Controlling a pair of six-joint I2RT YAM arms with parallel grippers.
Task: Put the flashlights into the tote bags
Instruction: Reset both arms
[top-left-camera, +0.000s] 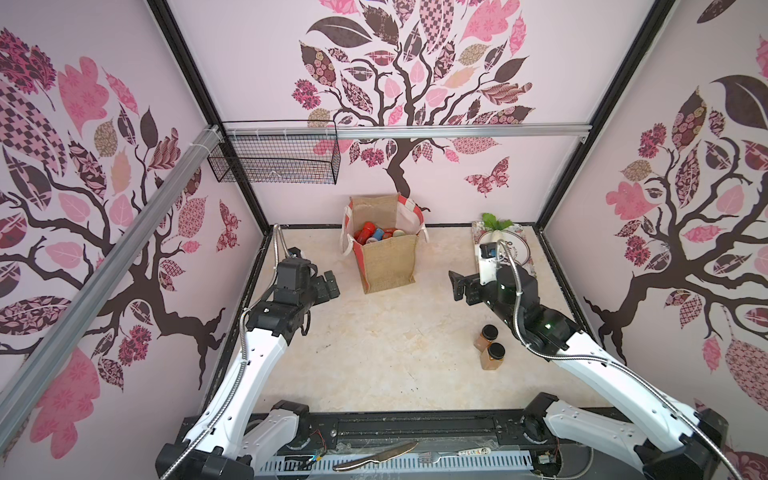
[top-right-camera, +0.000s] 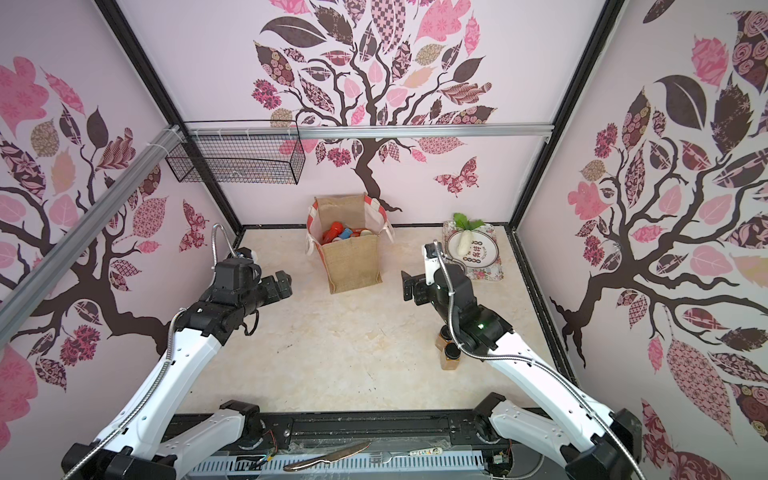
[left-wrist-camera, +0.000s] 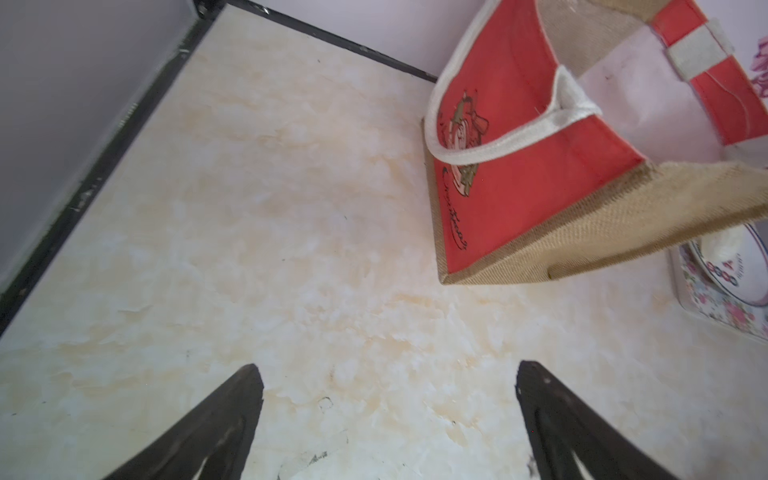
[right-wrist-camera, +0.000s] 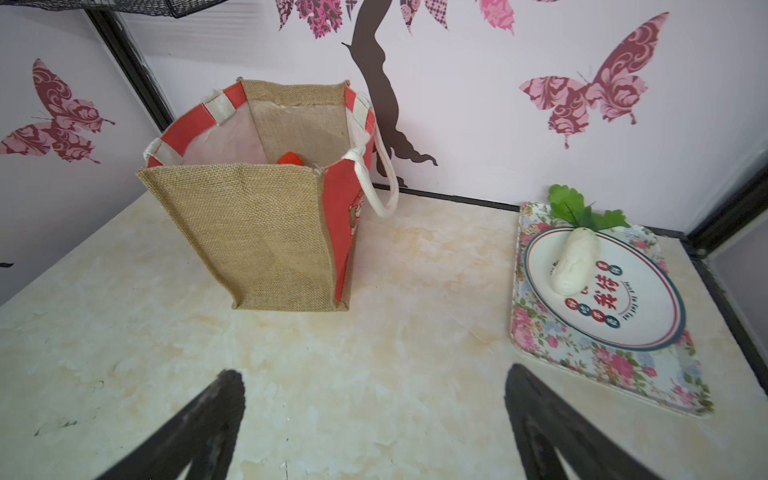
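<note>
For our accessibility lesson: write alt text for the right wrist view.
A burlap tote bag stands open on the table, a red flashlight inside. Apart from it, a white radish lies on a plate; the open right gripper hangs in front.

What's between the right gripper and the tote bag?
Nothing: only bare tabletop lies between the open right gripper and the tote bag. The right wrist view shows it, and both top views agree.
</note>
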